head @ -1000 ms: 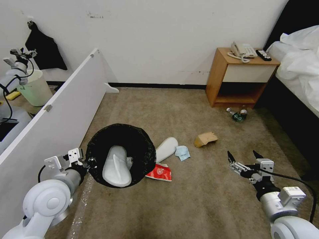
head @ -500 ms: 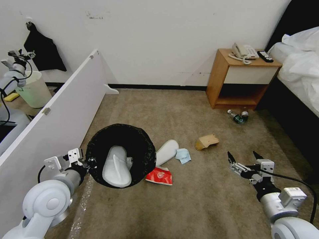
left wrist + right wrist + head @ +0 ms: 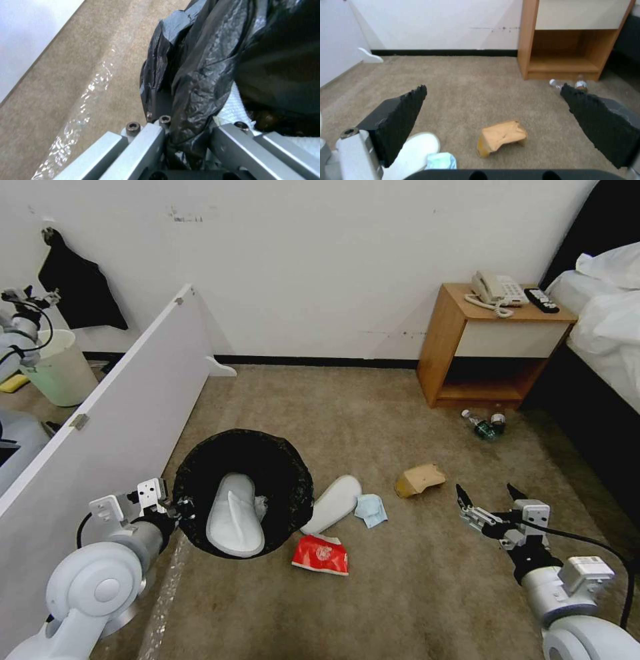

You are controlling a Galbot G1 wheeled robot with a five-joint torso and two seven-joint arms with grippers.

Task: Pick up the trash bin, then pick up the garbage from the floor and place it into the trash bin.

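Carpet (image 3: 400,593): pretty much the whole floor is covered by it, tan and a bit worn.
Bed (image 3: 610,313): seen up at 2 o'clock in the head view, white bedding bunched on top.
White panel (image 3: 113,413): stood along the 9 to 10 o'clock side.
Nightstand (image 3: 497,347): parked at about 1 o'clock against the wall, wood, with a phone (image 3: 497,290) and a remote (image 3: 541,300) on top.
Trash bin (image 3: 243,490): held off the carpet at roughly 8 o'clock, black liner all crinkly, mouth tipped toward the camera.
Left gripper (image 3: 175,507): clamped down on the trash bin's rim at its 9 o'clock edge; in the left wrist view the black bag is pinched between the fingers (image 3: 146,140).
Right gripper (image 3: 490,495): hung over bare carpet at 4 o'clock, fingers spread wide, nothing held.
Slipper in the bin (image 3: 233,517): white, laid inside the liner.
Slipper on the floor (image 3: 333,503): found just beside the bin at its 3 o'clock side.
Red packet (image 3: 321,555): left on the carpet at the bin's 5 o'clock.
Cardboard piece (image 3: 419,480): brown, crumpled, sat between the floor slipper and the right gripper.
Blue cloth (image 3: 371,510): touching the floor slipper's toe end.
Bottles (image 3: 485,425): dropped in front of the nightstand's base.
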